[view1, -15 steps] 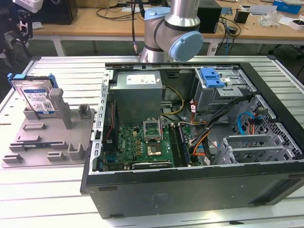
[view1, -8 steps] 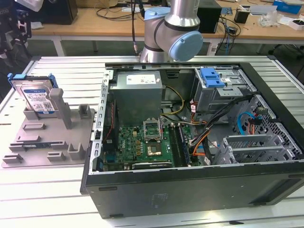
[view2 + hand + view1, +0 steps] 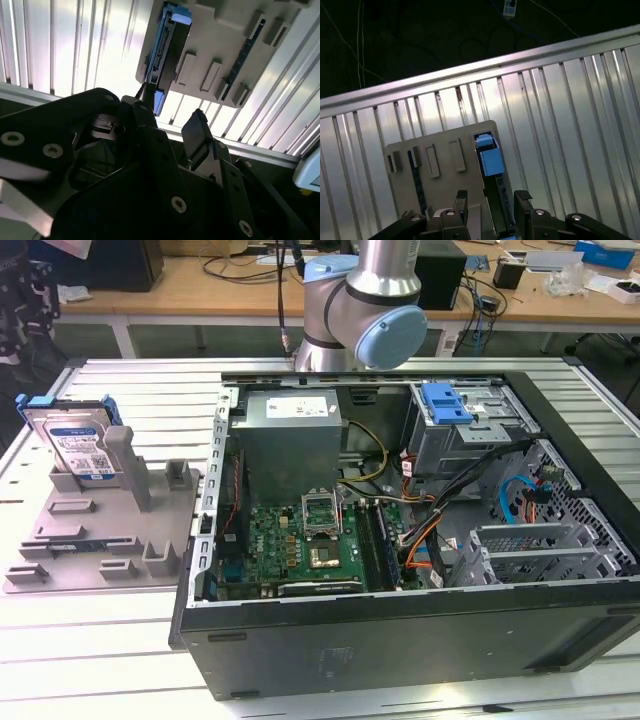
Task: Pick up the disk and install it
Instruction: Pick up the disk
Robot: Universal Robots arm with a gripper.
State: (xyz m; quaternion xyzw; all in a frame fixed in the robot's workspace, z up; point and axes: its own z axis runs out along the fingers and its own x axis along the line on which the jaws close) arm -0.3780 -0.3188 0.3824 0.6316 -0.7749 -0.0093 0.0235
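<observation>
Ribbed aluminium tabletop (image 3: pixel 100 640) carrying a grey fixture plate (image 3: pixel 90 550) and, just beside the plate on the exterior view's right, an open black computer case (image 3: pixel 400 640) with its motherboard and drive cage exposed. The disk (image 3: pixel 78 445), a silver hard drive in a blue carrier frame, stands upright on its edge in a slot at the far corner of the fixture plate, on the side of the plate away from the case. A silver and blue robot arm (image 3: pixel 365 300) rises behind the case. In the first wrist view the gripper (image 3: pixel 492 202) looks down on the fixture plate (image 3: pixel 445 175). Its two black fingers (image 3: pixel 522 200) are spread wide and hold nothing. The disk (image 3: pixel 489 159) appears edge-on as a thin dark strip with a blue end, running along the plate and straight into the gap between the fingers. Its flat faces therefore face the finger pads and its long axis runs along the gap between them. The gripper appears to hang above the fixture plate, apart from the disk. The second wrist view shows the same open jaws with the disk (image 3: pixel 165 55) beyond the fingertips.
</observation>
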